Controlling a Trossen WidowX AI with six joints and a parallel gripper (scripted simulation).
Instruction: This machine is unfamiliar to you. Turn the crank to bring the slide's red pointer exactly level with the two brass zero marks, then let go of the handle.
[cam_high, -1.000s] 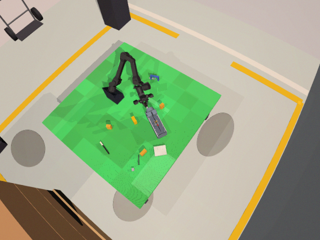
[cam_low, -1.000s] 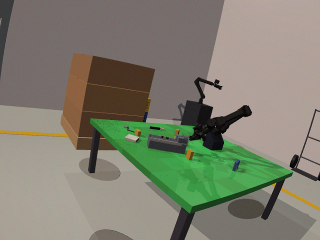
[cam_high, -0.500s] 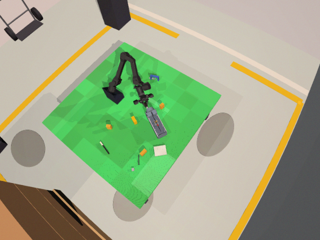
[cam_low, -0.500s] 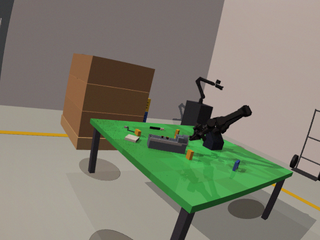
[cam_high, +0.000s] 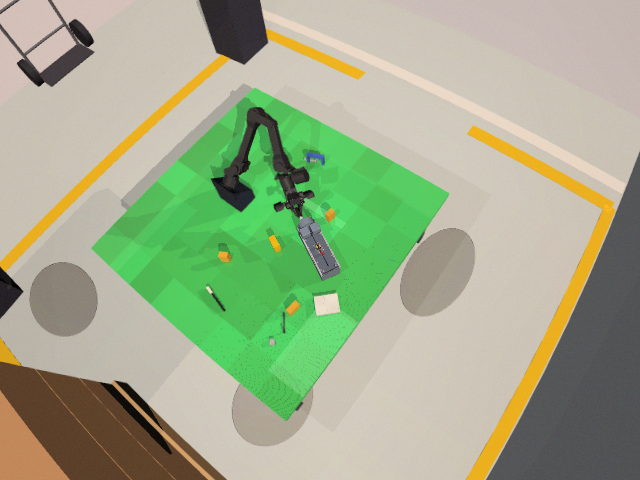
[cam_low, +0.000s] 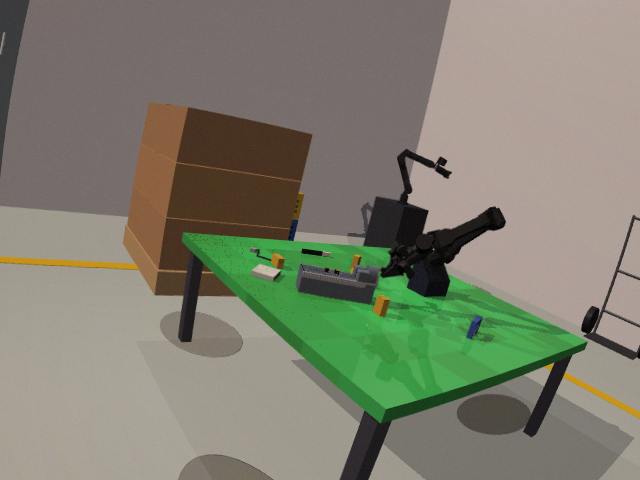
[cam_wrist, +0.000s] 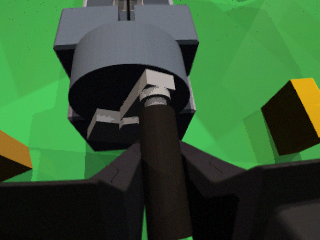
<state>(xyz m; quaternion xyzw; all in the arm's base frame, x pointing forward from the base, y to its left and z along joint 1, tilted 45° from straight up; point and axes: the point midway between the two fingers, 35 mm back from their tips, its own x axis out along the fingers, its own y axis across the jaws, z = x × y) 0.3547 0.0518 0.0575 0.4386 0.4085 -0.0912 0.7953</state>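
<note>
The grey machine (cam_high: 310, 227) (cam_low: 333, 288) stands on the green table, its crank end facing the arm. In the wrist view, the pale crank arm (cam_wrist: 160, 80) runs from lower left to upper right across the round housing (cam_wrist: 127, 47), with the dark handle (cam_wrist: 165, 200) at its upper right end. My gripper (cam_high: 299, 214) (cam_low: 383, 272) (cam_wrist: 157, 147) is shut on the handle, one finger on each side. The red pointer (cam_high: 322, 253) appears slightly farther from the crank end than the brass marks (cam_high: 318, 246); the exact offset is too small to tell.
Orange blocks (cam_high: 329, 214) (cam_low: 381, 305) and a yellow-orange block (cam_high: 275, 243) stand near the machine's crank end. A white box (cam_high: 326, 304) (cam_low: 266, 272) lies beyond its far end. A blue clamp-like part (cam_high: 315, 157) (cam_low: 474, 327) and a black-and-white pen-like thing (cam_high: 216, 298) are farther off.
</note>
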